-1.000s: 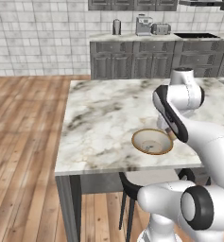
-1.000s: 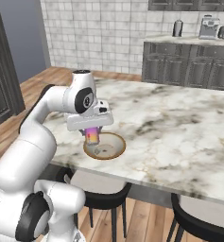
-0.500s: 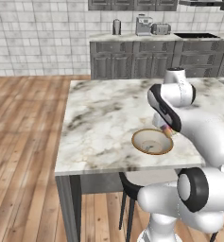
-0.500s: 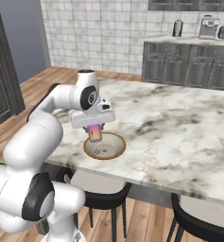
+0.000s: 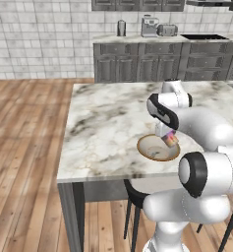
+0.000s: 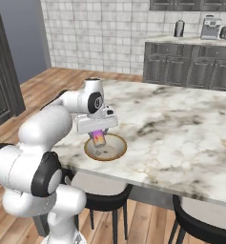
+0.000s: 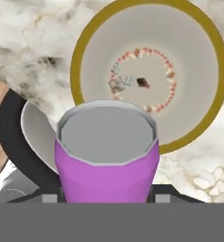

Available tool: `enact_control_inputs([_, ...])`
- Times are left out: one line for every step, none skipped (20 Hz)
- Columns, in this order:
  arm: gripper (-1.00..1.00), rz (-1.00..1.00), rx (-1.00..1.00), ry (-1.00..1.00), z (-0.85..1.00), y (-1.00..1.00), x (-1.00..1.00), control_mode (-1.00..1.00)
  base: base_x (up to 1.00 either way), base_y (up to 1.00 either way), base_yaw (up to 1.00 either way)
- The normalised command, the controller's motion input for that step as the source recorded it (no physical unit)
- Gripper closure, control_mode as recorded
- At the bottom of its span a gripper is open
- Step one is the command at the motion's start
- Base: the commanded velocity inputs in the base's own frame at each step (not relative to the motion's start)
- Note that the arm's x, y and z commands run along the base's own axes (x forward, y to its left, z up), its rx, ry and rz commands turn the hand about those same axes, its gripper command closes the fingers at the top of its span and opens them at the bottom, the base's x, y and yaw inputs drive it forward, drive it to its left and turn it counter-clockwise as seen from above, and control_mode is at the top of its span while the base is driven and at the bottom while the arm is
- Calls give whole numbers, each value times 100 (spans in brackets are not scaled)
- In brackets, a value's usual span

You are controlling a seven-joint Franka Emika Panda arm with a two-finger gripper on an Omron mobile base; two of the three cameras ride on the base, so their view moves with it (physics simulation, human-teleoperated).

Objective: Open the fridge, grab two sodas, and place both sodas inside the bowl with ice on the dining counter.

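The claw is pinching the short purple-pink soda can, a light, rigid, slippery cylinder best gripped mid-body, above the tan-rimmed shallow bowl.

The white arm rises from the lower right of the left base view, bends at a dark-jointed elbow, and reaches left toward the frame's middle, wrist turned downward. In the right base view it climbs from the lower left and arcs to the centre left. The gripper points down, its jaws clamped on the sides of a purple-pink can, held tilted between them just below the hand.
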Motion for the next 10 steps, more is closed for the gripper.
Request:
enact_control_inputs([100,11,0,12,-42,0,38,-100,0,0,0])
enact_control_inputs([100,12,0,11,-33,0,36,-100,0,0,0])
enact_control_inputs([100,12,0,11,-27,0,32,-100,0,0,0])
enact_control_inputs([100,14,0,8,-23,-5,31,-100,0,0,0])
enact_control_inputs([100,16,0,3,-31,-14,27,-100,0,0,0])
enact_control_inputs([100,15,0,2,-19,-12,24,-100,0,0,0])
enact_control_inputs([100,14,0,3,-12,-10,25,-100,0,0,0])
enact_control_inputs([100,14,0,4,-11,-7,30,-100,0,0,0])
enact_control_inputs([100,14,0,3,-7,-4,30,-100,0,0,0])
enact_control_inputs([100,13,0,7,-12,0,32,-100,0,0,0])
